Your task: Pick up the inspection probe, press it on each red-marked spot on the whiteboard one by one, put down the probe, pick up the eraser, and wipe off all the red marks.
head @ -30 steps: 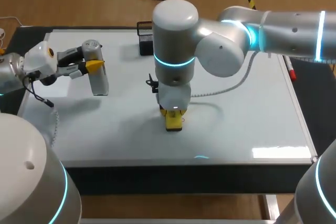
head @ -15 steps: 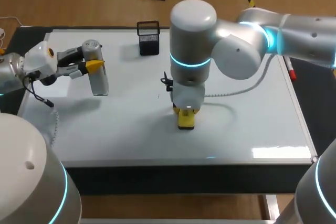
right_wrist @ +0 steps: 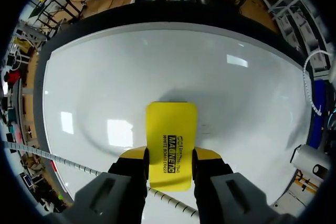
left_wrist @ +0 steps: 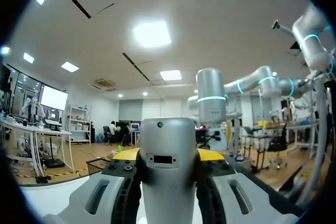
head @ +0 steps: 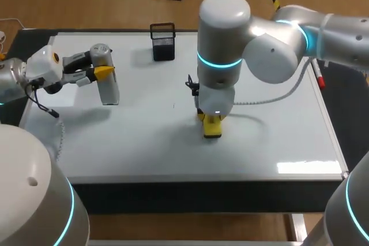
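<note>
With our right gripper (right_wrist: 170, 156) clamping the eraser (right_wrist: 171, 127) at the centre of the whiteboard (head: 277, 136) and our left gripper (left_wrist: 168, 154) clamping the probe (head: 108, 84) at the left, we risk tilting the eraser through uneven pressure and losing contact.

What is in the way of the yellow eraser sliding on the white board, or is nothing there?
Nothing visible does. The right gripper holds the eraser on the whiteboard, with bare board all around it. The black basket stands far back, and the left gripper holds the probe off at the left.
</note>
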### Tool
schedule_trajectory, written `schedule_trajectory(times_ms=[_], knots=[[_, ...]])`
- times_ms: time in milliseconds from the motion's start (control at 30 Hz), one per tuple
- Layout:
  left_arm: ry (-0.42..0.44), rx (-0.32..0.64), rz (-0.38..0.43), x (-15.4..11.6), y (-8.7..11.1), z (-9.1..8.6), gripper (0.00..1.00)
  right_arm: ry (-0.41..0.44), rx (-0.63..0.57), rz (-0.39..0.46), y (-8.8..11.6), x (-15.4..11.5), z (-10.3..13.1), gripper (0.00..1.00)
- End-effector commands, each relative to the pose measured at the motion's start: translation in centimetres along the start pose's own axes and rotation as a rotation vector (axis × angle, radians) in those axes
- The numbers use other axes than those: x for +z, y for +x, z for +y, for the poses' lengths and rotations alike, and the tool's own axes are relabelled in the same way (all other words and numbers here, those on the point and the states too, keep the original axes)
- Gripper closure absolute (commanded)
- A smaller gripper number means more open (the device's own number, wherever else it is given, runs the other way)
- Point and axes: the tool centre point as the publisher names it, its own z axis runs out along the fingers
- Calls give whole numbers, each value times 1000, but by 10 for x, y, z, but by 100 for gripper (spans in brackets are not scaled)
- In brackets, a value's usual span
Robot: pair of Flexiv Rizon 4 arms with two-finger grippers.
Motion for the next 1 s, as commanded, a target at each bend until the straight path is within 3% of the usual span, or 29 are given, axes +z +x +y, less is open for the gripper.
schedule_trajectory(times_ms=[33, 700, 1000], knots=[[-1, 0, -2, 0, 1, -1, 100, 1, -21, 8, 9, -23, -9, 100], [-1, 0, -2, 0, 1, -1, 100, 24, -16, 10, 15, -32, -18, 100], [-1, 0, -2, 0, 1, -1, 100, 18, -12, 35, 9, -42, -54, 100]])
